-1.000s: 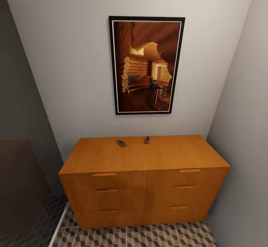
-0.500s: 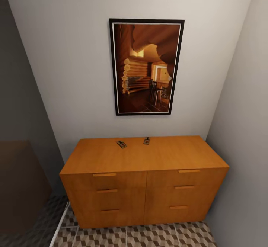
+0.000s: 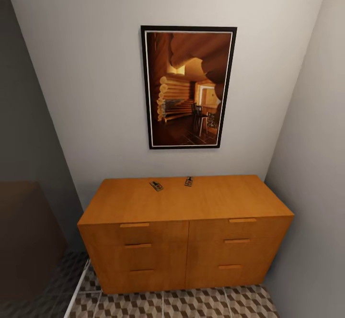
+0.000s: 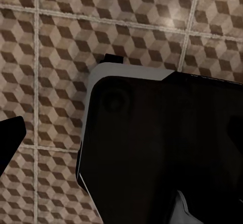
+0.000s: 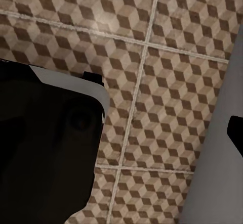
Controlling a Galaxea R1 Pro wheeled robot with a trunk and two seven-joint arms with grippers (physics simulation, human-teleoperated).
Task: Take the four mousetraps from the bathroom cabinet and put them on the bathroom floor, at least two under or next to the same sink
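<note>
The orange-brown cabinet (image 3: pixel 187 212) stands against the far wall in the head view, all its drawers closed. Two mousetraps lie on its flat top near the back edge, one (image 3: pixel 155 185) to the left and one (image 3: pixel 189 181) to the right. The patterned bathroom floor (image 3: pixel 191 303) shows in front of the cabinet. My left gripper (image 4: pixel 121 138) hangs low over the tiles beside my dark base, with one fingertip (image 4: pixel 10 133) at the frame's edge. My right gripper (image 5: pixel 121 133) hangs likewise, its fingertip (image 5: pixel 235 133) far off to the side. Both hold nothing. The sink is out of view.
A framed picture (image 3: pixel 188 87) hangs above the cabinet. A grey wall (image 3: pixel 311 164) closes in at the right, touching the cabinet's end. A dark brown panel (image 3: pixel 26 236) stands at the left. My black base (image 4: pixel 162 148) blocks much of both wrist views.
The whole head view has shifted slightly, so the picture sits a little lower in the frame. The mousetraps and cabinet have not moved.
</note>
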